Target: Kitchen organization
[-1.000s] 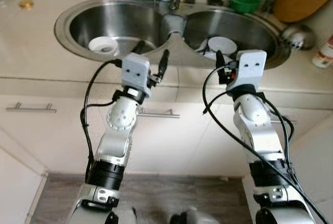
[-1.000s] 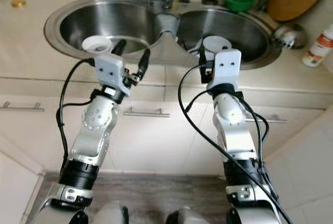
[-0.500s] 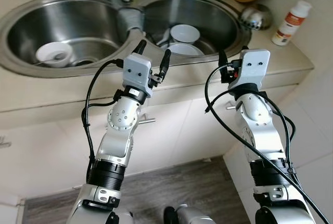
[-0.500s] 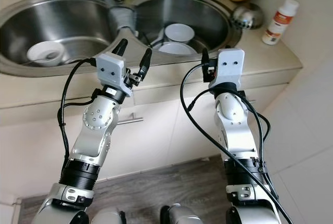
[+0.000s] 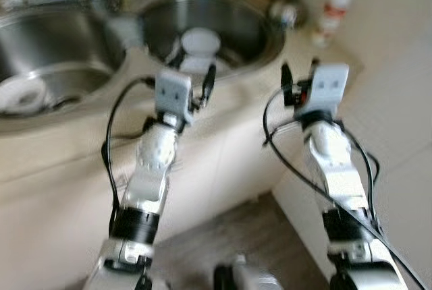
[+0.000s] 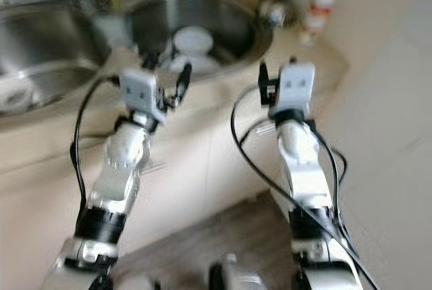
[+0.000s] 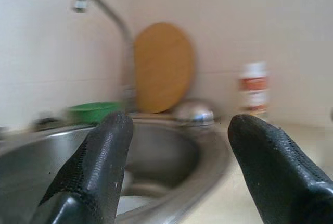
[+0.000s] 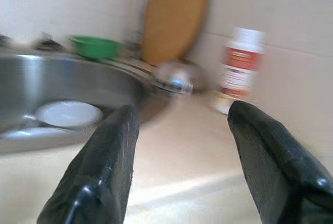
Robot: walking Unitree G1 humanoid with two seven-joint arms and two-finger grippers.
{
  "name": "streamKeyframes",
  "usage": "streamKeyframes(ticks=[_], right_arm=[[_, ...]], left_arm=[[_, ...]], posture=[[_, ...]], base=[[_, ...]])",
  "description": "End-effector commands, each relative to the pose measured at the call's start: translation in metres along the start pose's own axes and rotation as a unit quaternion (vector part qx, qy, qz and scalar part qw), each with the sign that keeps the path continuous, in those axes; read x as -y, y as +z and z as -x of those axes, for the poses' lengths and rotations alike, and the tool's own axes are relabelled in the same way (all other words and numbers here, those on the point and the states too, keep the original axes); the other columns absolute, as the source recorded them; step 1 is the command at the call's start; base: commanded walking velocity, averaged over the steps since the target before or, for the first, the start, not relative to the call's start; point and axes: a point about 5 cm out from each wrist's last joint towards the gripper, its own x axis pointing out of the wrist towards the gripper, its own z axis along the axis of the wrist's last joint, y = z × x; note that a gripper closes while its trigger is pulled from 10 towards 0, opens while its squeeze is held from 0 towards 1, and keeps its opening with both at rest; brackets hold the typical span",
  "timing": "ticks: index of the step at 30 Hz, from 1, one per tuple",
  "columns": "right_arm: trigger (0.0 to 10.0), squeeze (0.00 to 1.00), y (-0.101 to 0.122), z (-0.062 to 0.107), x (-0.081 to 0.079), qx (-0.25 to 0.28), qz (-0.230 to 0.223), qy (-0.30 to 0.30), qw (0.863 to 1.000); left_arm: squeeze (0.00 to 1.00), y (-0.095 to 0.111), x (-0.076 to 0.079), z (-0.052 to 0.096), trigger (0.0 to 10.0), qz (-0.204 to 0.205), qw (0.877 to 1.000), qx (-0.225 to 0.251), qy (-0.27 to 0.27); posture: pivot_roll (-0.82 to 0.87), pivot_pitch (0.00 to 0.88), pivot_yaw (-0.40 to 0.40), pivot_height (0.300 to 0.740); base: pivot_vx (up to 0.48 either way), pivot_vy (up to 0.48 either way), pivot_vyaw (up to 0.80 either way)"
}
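The picture is blurred. A steel double sink (image 5: 266, 46) is set in the beige counter ahead. White bowls (image 5: 199, 39) lie in its right basin and another white bowl (image 5: 23, 94) in the left basin. My left gripper (image 5: 194, 74) is open and empty, held up before the counter edge near the right basin. My right gripper (image 5: 299, 74) is open and empty too, in front of the counter's right end. Along the left gripper (image 7: 179, 122) I see the right basin; along the right gripper (image 8: 182, 110), the bare counter beside it.
Behind the sink stand a green bowl (image 7: 93, 112), a round wooden board (image 7: 162, 67), a curved tap (image 7: 104, 10) and a shiny steel bowl (image 8: 177, 75). A white bottle with a red label (image 8: 240, 67) stands on the counter's right end. Cupboard fronts and wood floor (image 5: 223, 236) lie below.
The whole picture has slid left and gone blurry, so the camera has turned right. Both arms keep the same raised pose, fingers still apart. Nothing on the counter has moved.
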Motion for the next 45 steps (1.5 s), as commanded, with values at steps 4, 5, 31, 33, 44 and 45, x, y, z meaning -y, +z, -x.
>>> streamKeyframes(ticks=[4, 5, 31, 33, 44, 45], right_arm=[[10.0, 0.00, 0.005, 0.000, -0.002, 0.014, 0.003, 0.000, 1.000], [10.0, 0.00, 0.005, 0.001, -0.002, 0.014, 0.003, 0.001, 1.000], [10.0, 0.00, -0.006, 0.011, 0.016, -0.012, 0.028, -0.065, 0.997], [10.0, 0.00, -0.008, 0.011, 0.017, -0.015, 0.026, -0.072, 0.997], [10.0, 0.00, -0.010, 0.009, 0.021, -0.020, 0.027, -0.091, 0.995], [10.0, 0.00, -0.010, 0.009, 0.022, -0.021, 0.028, -0.092, 0.995]], left_arm=[[0.00, 0.005, 0.000, -0.002, 10.0, -0.003, 1.000, 0.014, -0.007], [0.00, 0.005, 0.000, -0.002, 10.0, -0.002, 1.000, 0.014, -0.007], [0.00, 0.002, 0.000, -0.002, 10.0, -0.013, 1.000, 0.003, -0.023], [0.00, 0.003, 0.000, -0.002, 10.0, -0.011, 1.000, 0.007, -0.022], [0.00, 0.002, 0.000, -0.002, 10.0, -0.012, 1.000, 0.003, -0.024], [0.00, 0.002, 0.000, -0.002, 10.0, -0.012, 1.000, 0.003, -0.024]], posture=[[0.02, 0.000, -0.095, 0.740], [0.02, 0.000, -0.095, 0.740], [0.01, 0.000, -0.071, 0.740], [0.01, 0.000, -0.071, 0.740], [0.01, 0.000, -0.068, 0.740], [0.01, 0.000, -0.068, 0.740]], base=[[0.000, 0.000, -0.80], [0.000, 0.000, -0.80], [0.000, -0.142, -0.80], [0.000, -0.480, -0.80], [0.000, -0.131, -0.80], [0.000, 0.000, -0.80]])
